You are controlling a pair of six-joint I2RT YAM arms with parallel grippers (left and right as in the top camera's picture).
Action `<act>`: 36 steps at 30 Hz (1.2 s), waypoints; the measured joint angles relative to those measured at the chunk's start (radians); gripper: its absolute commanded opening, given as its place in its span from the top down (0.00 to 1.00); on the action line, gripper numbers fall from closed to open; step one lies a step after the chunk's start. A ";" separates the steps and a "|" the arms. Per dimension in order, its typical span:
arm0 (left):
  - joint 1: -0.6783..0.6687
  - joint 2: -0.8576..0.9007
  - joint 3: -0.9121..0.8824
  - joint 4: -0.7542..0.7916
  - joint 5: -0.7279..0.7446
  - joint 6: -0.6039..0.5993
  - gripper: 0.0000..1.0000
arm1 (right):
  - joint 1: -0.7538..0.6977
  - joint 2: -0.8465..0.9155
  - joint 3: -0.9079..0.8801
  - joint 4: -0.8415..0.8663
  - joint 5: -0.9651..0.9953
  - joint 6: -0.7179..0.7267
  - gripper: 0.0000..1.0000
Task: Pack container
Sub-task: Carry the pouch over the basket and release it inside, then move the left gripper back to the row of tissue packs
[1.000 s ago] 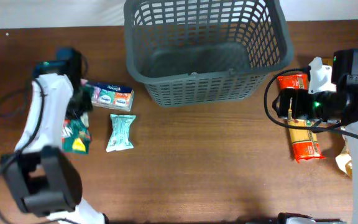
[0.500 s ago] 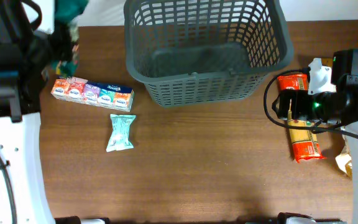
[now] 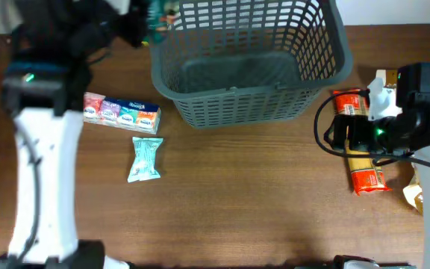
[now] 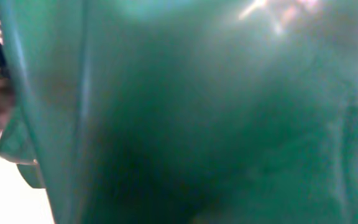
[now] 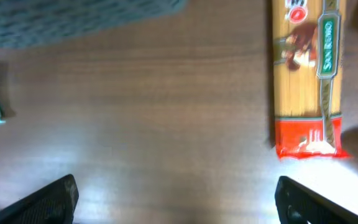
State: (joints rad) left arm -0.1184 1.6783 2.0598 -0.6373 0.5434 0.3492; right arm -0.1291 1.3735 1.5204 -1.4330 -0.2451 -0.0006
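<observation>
The dark grey basket stands at the back centre of the table. My left gripper is raised beside the basket's left rim and is shut on a green packet. That packet fills the whole left wrist view and hides the fingers there. My right gripper is open and empty, well above the table right of the basket. Its dark fingertips show at the bottom corners of the right wrist view, with bare wood between them.
A row of colourful tissue packs and a pale teal packet lie left of the basket. A long orange-and-red spaghetti packet lies under my right arm and shows in the right wrist view. A beige item sits at the right edge.
My left arm has lifted the green packet off the table's left side and carried it up and right to the basket's left rim. My right arm has barely moved.
</observation>
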 measured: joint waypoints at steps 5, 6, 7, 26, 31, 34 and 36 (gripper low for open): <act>-0.072 0.143 0.000 -0.002 0.027 0.011 0.98 | 0.000 0.000 0.000 -0.033 -0.005 0.000 0.01; -0.086 0.176 0.000 -0.006 0.028 0.011 0.99 | 0.000 -0.001 0.000 -0.035 -0.005 0.000 0.01; -0.098 0.205 0.000 -0.012 0.028 0.011 0.98 | 0.000 -0.002 0.000 -0.036 -0.006 0.001 0.01; -0.206 0.424 0.004 -0.151 -0.063 0.016 0.41 | 0.000 -0.041 0.000 -0.056 -0.011 0.000 0.01; -0.214 0.424 0.059 -0.166 -0.077 -0.009 0.34 | 0.000 -0.042 0.000 -0.056 -0.011 0.000 0.01; -0.214 0.424 0.141 -0.228 -0.108 -0.025 0.34 | 0.000 -0.042 0.000 -0.056 -0.011 0.000 0.01; -0.211 0.424 0.224 -0.293 -0.141 -0.031 0.33 | 0.000 -0.042 0.000 -0.059 -0.011 0.000 0.01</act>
State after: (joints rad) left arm -0.3294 2.1021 2.2841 -0.9306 0.4026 0.3187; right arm -0.1291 1.3319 1.5204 -1.4921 -0.2558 -0.0006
